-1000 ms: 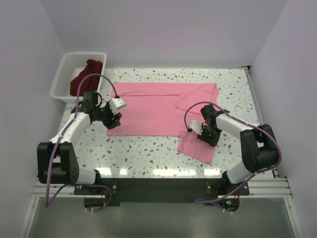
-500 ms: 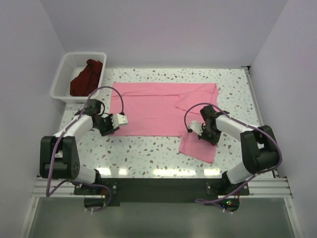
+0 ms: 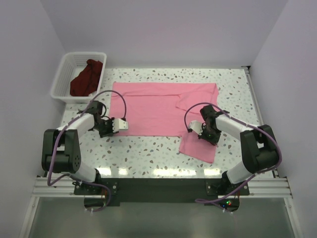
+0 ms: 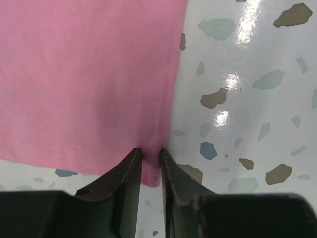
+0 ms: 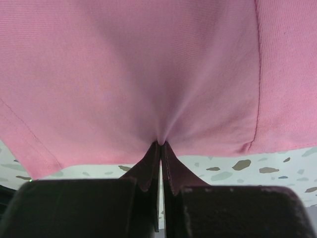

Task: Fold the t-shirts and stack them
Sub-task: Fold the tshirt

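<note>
The light pink t-shirt (image 3: 148, 106) lies spread across the table, and one part of it (image 3: 198, 147) reaches toward the near right. My left gripper (image 3: 108, 130) (image 4: 151, 156) sits at the shirt's near-left corner, closing on the pink cloth (image 4: 89, 74) between its fingers. My right gripper (image 3: 209, 137) (image 5: 161, 144) is shut on the near-right part; the cloth (image 5: 148, 64) puckers into its tips. The dark maroon t-shirt (image 3: 86, 79) lies crumpled in the basket.
The white lattice basket (image 3: 67, 64) stands at the far left corner of the speckled table (image 3: 148, 148). Walls close in on both sides and at the back. Purple cables loop over both arms.
My left gripper has moved nearer and left to the shirt's corner and is closing on it. My right gripper has closed on the cloth and stayed almost in place.
</note>
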